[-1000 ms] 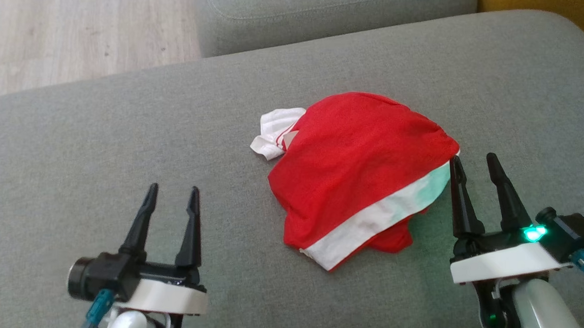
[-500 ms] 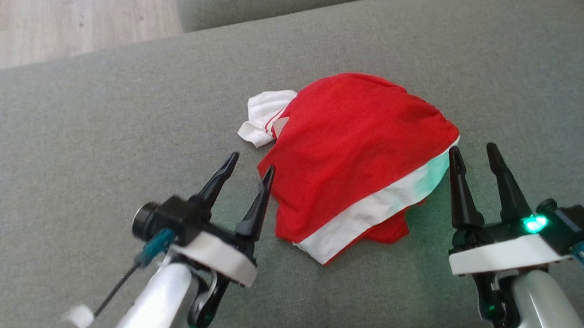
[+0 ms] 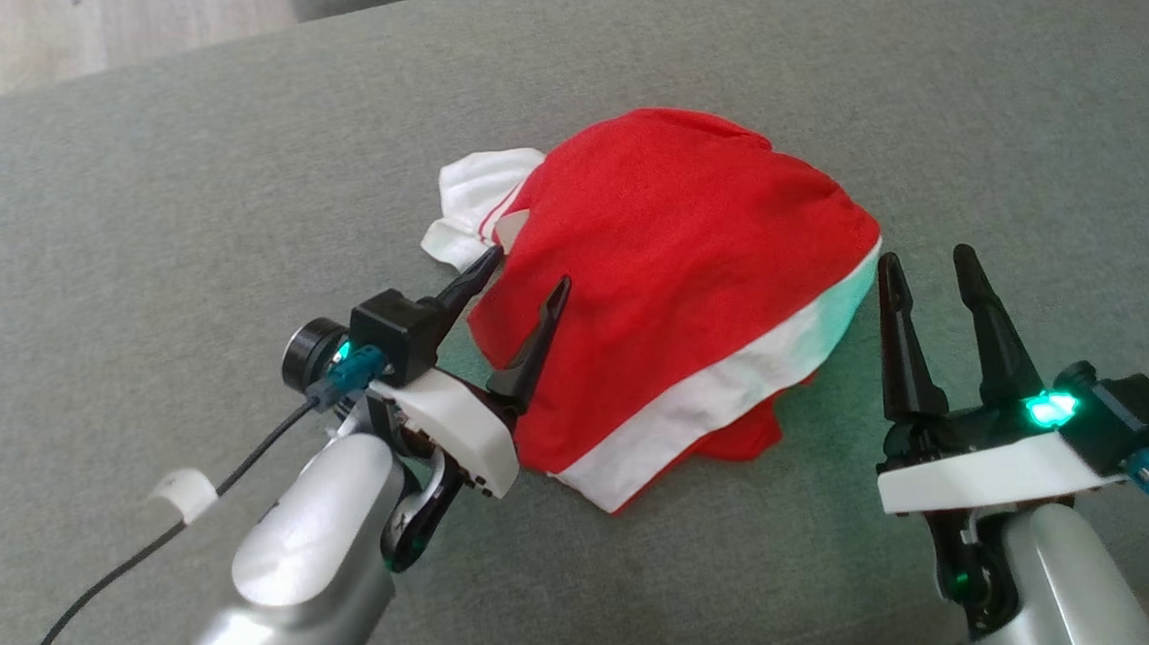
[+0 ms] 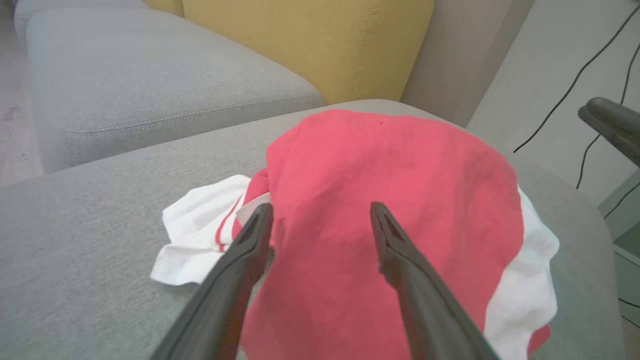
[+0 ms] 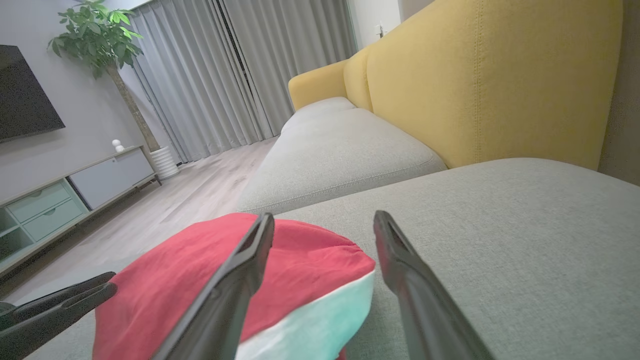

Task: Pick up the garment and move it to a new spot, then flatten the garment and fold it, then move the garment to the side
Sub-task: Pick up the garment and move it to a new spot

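Pickup step: left claw, spread wide, is hovering over crumpled red-and-white fabric garment mid-frame; right claw open too. Next: lowering, pinching fabric.

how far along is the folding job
Nothing looks done: the garment lies crumpled on the sofa. In hand: the left claw is open at its left edge, not closed on it; the right claw is open beside its right edge. To do: pick up, move, flatten, fold, move aside.
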`<state>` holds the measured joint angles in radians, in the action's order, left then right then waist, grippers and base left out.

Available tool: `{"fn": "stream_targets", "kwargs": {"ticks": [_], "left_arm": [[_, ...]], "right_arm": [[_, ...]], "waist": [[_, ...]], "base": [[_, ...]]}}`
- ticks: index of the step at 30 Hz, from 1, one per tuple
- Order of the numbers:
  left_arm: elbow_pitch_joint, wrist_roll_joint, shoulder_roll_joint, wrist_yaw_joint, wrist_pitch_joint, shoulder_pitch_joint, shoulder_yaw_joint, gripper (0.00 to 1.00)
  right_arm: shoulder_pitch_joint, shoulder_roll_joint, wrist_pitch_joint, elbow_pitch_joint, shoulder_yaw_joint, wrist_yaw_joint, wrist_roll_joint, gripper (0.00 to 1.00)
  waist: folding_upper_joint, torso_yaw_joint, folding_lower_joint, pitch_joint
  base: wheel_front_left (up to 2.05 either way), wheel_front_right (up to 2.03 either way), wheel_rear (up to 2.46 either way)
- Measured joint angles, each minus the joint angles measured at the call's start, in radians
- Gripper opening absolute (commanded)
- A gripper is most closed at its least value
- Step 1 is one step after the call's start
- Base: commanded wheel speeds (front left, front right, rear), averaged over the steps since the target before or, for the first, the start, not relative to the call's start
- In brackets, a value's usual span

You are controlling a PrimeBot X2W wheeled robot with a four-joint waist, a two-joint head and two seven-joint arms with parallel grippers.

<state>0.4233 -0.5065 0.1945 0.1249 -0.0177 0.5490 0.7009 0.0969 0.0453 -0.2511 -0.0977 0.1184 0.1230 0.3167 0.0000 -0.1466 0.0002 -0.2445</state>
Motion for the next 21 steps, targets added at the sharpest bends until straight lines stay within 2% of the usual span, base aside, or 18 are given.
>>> {"fn": "stream_targets", "kwargs": {"ticks": [3, 4, 5, 13, 18, 21], "left_arm": [[0.014, -0.014, 0.001, 0.0, 0.0, 0.015, 0.015, 1.0], [0.019, -0.019, 0.001, 0.0, -0.001, 0.019, 0.017, 0.64], [0.019, -0.019, 0.001, 0.0, -0.001, 0.019, 0.017, 0.0], [0.032, -0.05, 0.013, 0.007, -0.043, 0.035, 0.048, 0.0], [0.013, -0.067, 0.019, 0.006, -0.123, 0.041, 0.026, 0.0], [-0.044, -0.077, 0.021, 0.0, -0.17, 0.042, -0.008, 0.0]], "right_arm": [[0.0, 0.0, 0.0, 0.001, 0.0, 0.0, 0.0, 1.0], [0.0, 0.0, 0.0, 0.001, 0.0, 0.0, 0.001, 1.0], [0.0, 0.0, 0.0, 0.001, 0.0, 0.0, 0.001, 1.0], [0.0, 0.0, 0.0, 0.003, -0.003, 0.0, 0.009, 1.0], [0.0, 0.0, 0.0, -0.002, -0.011, 0.0, 0.009, 1.0], [-0.002, 0.0, 0.0, -0.009, -0.012, 0.0, 0.008, 1.0]], "waist": [[0.0, -0.012, 0.0, -0.007], [0.0, -0.016, 0.0, -0.009], [0.0, -0.016, 0.0, -0.009], [0.0, -0.021, -0.0001, -0.001], [0.0, -0.006, -0.0002, 0.027], [0.0, 0.007, -0.0002, 0.05]], "base": [[0.0, 0.0, 0.0], [0.0, 0.0, 0.0], [0.0, 0.0, 0.0], [0.0, 0.0, 0.0], [0.0, 0.0, 0.0], [0.0, 0.0, 0.0]]}}
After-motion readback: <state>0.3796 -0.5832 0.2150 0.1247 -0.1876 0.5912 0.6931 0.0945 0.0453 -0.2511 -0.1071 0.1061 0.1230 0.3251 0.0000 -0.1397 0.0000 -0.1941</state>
